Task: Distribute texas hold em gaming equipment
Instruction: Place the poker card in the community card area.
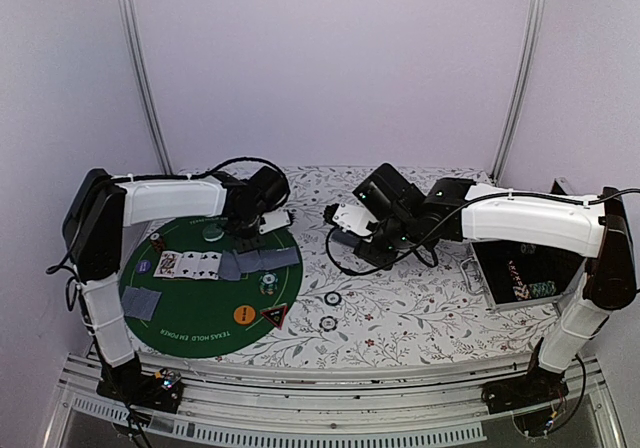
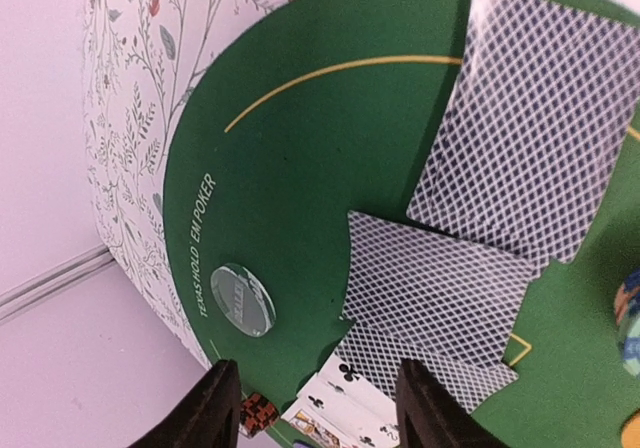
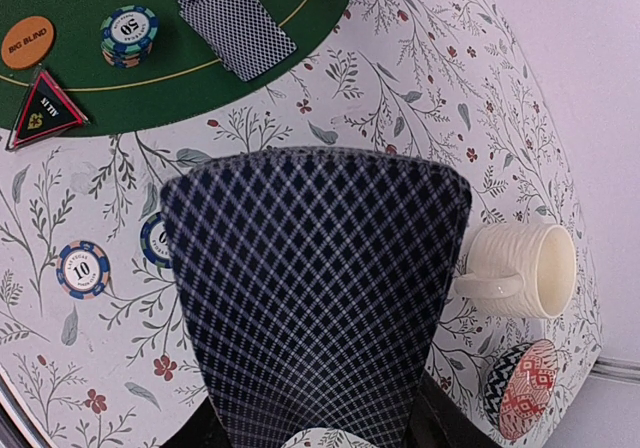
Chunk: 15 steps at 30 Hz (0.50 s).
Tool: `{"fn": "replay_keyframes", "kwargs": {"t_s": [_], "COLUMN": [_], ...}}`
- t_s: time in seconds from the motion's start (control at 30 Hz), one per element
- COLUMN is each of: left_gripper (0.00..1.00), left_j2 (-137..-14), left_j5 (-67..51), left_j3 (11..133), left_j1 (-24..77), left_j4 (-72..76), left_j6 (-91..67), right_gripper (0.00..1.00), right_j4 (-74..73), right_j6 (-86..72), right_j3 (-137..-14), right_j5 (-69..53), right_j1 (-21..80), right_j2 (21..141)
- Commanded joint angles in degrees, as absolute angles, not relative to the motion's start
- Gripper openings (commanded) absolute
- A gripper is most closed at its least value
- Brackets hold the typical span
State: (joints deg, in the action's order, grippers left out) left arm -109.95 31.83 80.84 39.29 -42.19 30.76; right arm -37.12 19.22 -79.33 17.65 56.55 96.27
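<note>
Mid-deal: right jaws grip the card deck (image 3: pixel 315 298); left jaws gape empty (over dealt cards (image 2: pixel 440 288)), likely due another card next.

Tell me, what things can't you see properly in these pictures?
Right wrist view: the held cards cover most of a poker chip, so its number is unreadable; their own faces point away.
Left wrist view: the face-up cards are cut off by the bottom edge, and a chip on the mat by the right edge.
Top view: the open case holds things too small to name.
</note>
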Motion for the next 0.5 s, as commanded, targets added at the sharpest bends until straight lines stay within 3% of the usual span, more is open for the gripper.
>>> {"fn": "replay_keyframes", "kwargs": {"t_s": [0.0, 0.1, 0.23, 0.47], "left_gripper": [0.57, 0.59, 0.72, 0.78], "left_j2": [-106.02, -107.79, -112.0, -115.64], "left_j5": [25.7, 23.8, 27.44, 22.74], "left_j3": [80.37, 80.58, 81.27, 81.14], "left_j1": [40.08, 40.07, 39.32, 36.67], "left_j4": [-37.03, -36.98, -38.37, -35.08], "left_j6": [22.12, 13.44, 4.11, -3.58], "right_gripper": [0.48, 0.48, 0.48, 0.48], "right_j4": [-36.83, -36.81, -36.99, -37.29], "right_j6": [18.57, 18.61, 18.46, 18.09], "right_j3": [-79.73, -79.92, -80.15, -79.6], "right_j5": [18.05, 17.84, 17.67, 17.67], "right_j1": [56.49, 56.5, 56.48, 56.48], "right_j2": [95.01, 95.25, 95.23, 94.75]}}
